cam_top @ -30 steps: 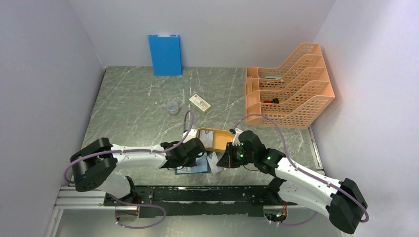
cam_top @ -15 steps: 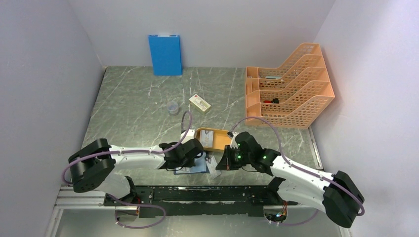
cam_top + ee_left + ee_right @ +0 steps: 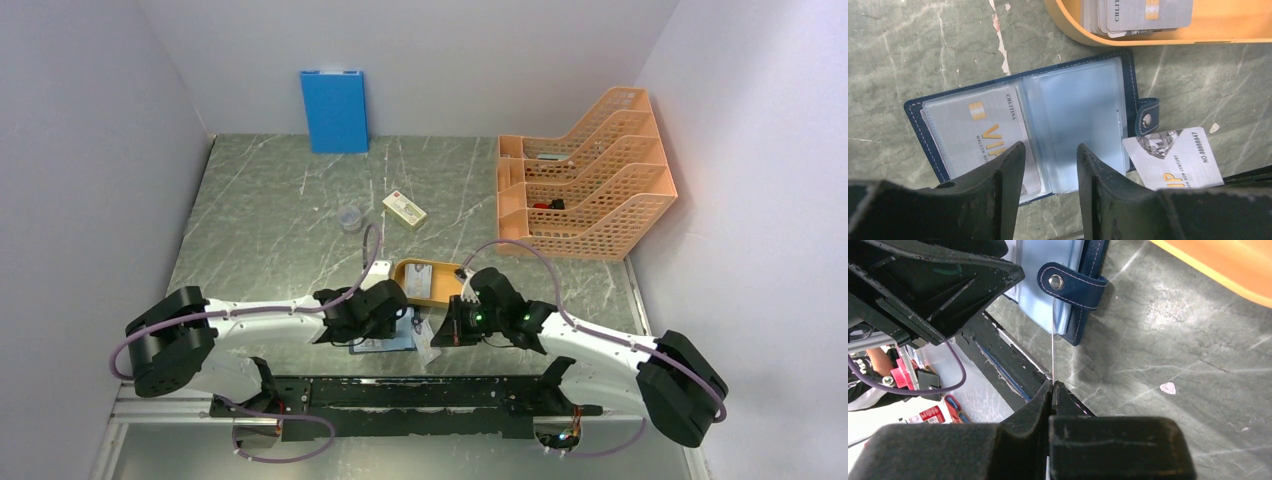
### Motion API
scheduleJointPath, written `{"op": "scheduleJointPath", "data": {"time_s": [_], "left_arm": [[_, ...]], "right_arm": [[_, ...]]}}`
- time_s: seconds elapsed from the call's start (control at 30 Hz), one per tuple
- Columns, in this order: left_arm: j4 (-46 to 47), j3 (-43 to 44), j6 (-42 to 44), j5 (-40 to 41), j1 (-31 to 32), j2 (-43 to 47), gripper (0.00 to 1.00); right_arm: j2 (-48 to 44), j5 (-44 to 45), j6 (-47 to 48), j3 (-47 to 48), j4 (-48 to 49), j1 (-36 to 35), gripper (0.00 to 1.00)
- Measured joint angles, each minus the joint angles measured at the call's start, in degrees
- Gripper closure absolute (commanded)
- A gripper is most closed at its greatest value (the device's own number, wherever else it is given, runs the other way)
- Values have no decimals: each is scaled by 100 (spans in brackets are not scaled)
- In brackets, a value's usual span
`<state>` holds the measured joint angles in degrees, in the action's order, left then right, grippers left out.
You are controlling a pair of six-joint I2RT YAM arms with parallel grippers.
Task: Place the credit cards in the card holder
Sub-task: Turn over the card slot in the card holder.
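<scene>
The card holder (image 3: 1083,100) lies open on the table near its front edge, navy outside with clear sleeves and a snap tab (image 3: 1070,282). One credit card (image 3: 975,125) sits in its left sleeve. My left gripper (image 3: 1050,150) hovers open over the holder's near edge, with nothing between its fingers. My right gripper (image 3: 1053,384) is shut on another credit card (image 3: 1175,155), which stands on edge beside the tab. More credit cards (image 3: 1143,12) lie in the orange tray (image 3: 1198,32) just beyond the holder (image 3: 385,340).
A cream box (image 3: 404,210) and a small clear cup (image 3: 349,217) sit mid-table. An upright blue folder (image 3: 335,110) leans on the back wall. An orange file rack (image 3: 585,190) fills the right rear. The metal rail at the table's front edge runs just in front of both grippers.
My left gripper has gone from shut to open over the card holder. The right arm has carried its card a little to the left, closer to the holder's tab.
</scene>
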<state>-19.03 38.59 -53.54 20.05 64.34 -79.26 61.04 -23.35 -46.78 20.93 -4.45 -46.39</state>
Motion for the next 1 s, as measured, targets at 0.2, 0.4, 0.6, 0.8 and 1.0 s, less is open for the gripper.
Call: {"op": "scheduleJointPath", "data": {"time_s": [0.2, 0.4, 0.6, 0.8, 1.0], "left_arm": [[-31, 0, 39, -48, 0, 76, 45], [-17, 74, 87, -79, 0, -210, 46], [81, 208, 131, -79, 0, -442, 55], [72, 214, 168, -22, 0, -516, 83], [57, 212, 138, 61, 0, -522, 95]], "right_arm": [[105, -68, -76, 0, 197, -52, 100], [192, -85, -101, 0, 262, -83, 100], [-129, 114, -83, 0, 26, -98, 100], [-391, 254, -61, 0, -216, -98, 100], [-442, 306, -57, 0, -356, -98, 100]]}}
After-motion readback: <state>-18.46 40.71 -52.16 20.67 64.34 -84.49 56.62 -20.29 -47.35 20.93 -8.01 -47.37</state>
